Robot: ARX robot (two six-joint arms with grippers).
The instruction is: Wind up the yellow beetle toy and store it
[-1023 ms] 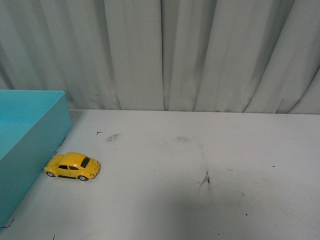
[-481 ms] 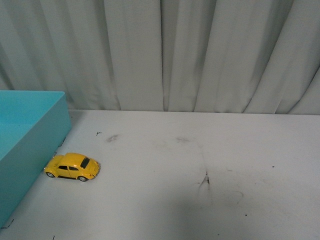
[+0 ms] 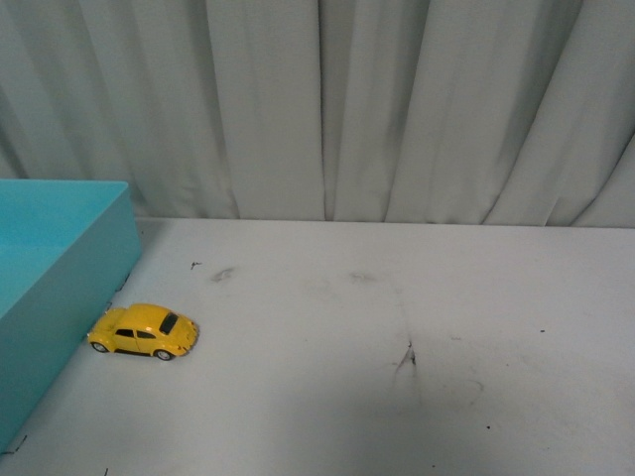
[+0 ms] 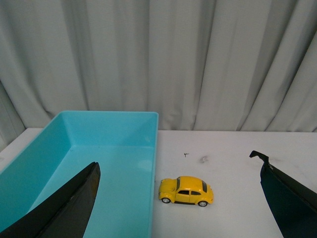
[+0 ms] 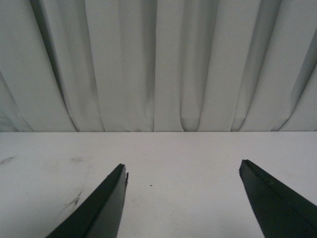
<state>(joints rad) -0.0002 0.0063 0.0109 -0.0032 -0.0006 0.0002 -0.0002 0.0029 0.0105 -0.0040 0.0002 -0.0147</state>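
In the front view, the yellow beetle toy [image 3: 145, 331] is seen on its wheels on the white counter [image 3: 397, 327], just beside the wall of a turquoise box [image 3: 60, 268]. Neither end effector is shown there.

In the left wrist view, the left end effector [image 4: 175, 159] is spread wide and empty. The toy lies ahead of it, between the lines of its two fingers, with the box wall close at the toy's front.

In the right wrist view, the right end effector [image 5: 183, 167] is likewise spread wide with nothing held, and only bare counter is seen ahead of it.

The task is judged to be at its outset, as the toy is not yet grasped. A descent of the left end effector over the toy is called for next, with the box wall to be avoided.
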